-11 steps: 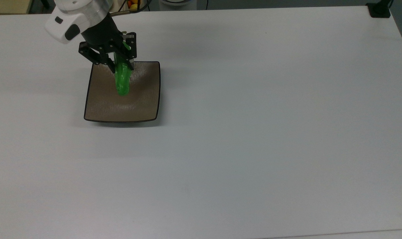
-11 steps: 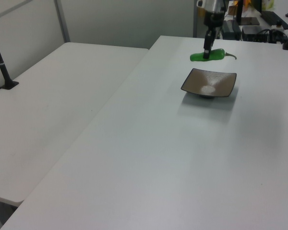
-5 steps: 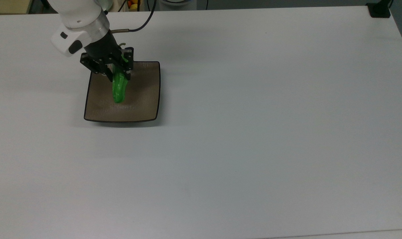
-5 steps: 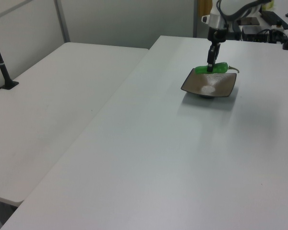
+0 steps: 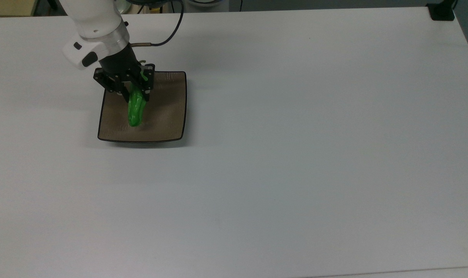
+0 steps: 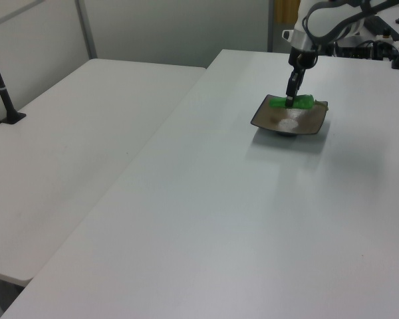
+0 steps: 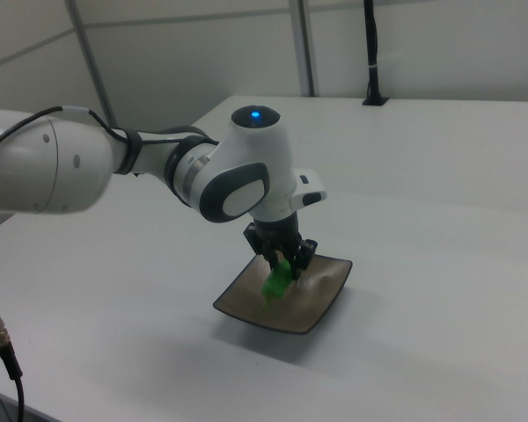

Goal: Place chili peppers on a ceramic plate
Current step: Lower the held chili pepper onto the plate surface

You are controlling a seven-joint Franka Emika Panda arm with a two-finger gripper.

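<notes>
On a white table (image 5: 295,154), a robot arm's gripper (image 5: 130,89) holds a green chili pepper (image 5: 135,109) over a square brown plate (image 5: 168,116) that sits toward the top view's left. The fingers are clamped on the pepper near its middle, and the free tip reaches down toward the middle of the plate; whether that tip already touches the glaze cannot be told. In the left view the pepper (image 6: 290,102) lies crosswise over the plate's (image 6: 272,121) far half; in the right view it (image 7: 276,281) hangs steeply from the gripper (image 7: 282,261) above the plate (image 7: 321,299). The placing step looks nearly complete. To finish it well, the arm should probably sink gently until the pepper rests on the plate, then part the fingers only enough to free it, so it cannot roll over the shallow rim.
</notes>
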